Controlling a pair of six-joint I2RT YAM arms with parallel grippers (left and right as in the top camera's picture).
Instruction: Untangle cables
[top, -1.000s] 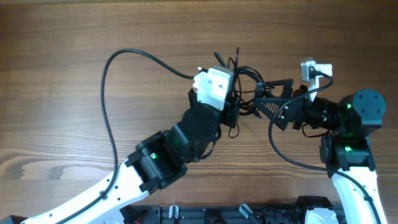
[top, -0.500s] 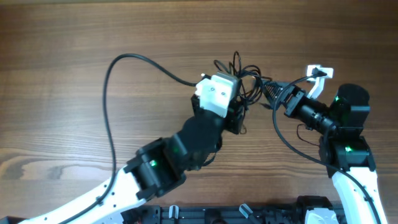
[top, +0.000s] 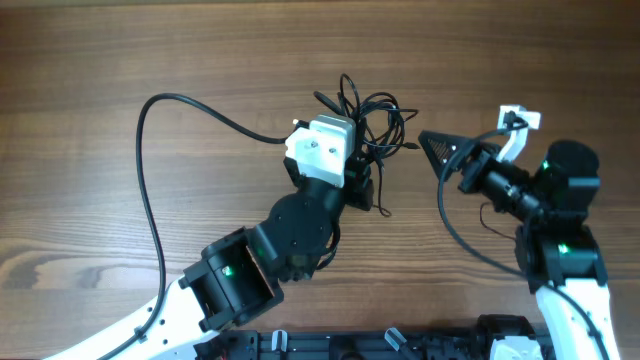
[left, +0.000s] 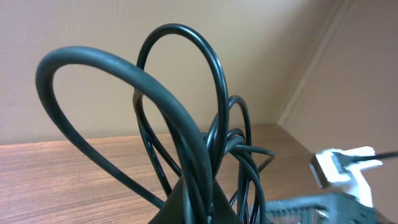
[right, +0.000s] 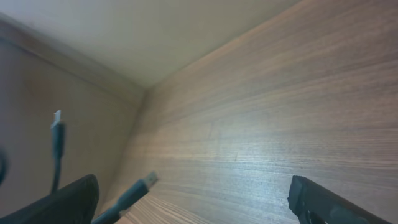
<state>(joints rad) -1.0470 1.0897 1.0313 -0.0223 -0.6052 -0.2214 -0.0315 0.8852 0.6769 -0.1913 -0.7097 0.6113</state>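
Observation:
The cables (top: 368, 112) are a tangle of thin black cords lifted near the table's middle. My left gripper (top: 362, 178) is shut on them from below. In the left wrist view the loops (left: 186, 118) rise out of the closed jaws (left: 199, 208). My right gripper (top: 432, 148) is open and empty, just right of the tangle and apart from it. In the right wrist view its fingers (right: 193, 190) are spread wide, with one loose plug end (right: 138, 186) between them and another (right: 57, 134) hanging at the left.
The left arm's thick black wiring (top: 150, 180) loops wide over the wooden table (top: 150, 60) at the left. The right arm's wiring (top: 450, 225) hangs below its white wrist module (top: 515, 120).
My left gripper has carried the tangle left and up. My right gripper has pulled back to the right, out of the cords, and now stands apart from them.

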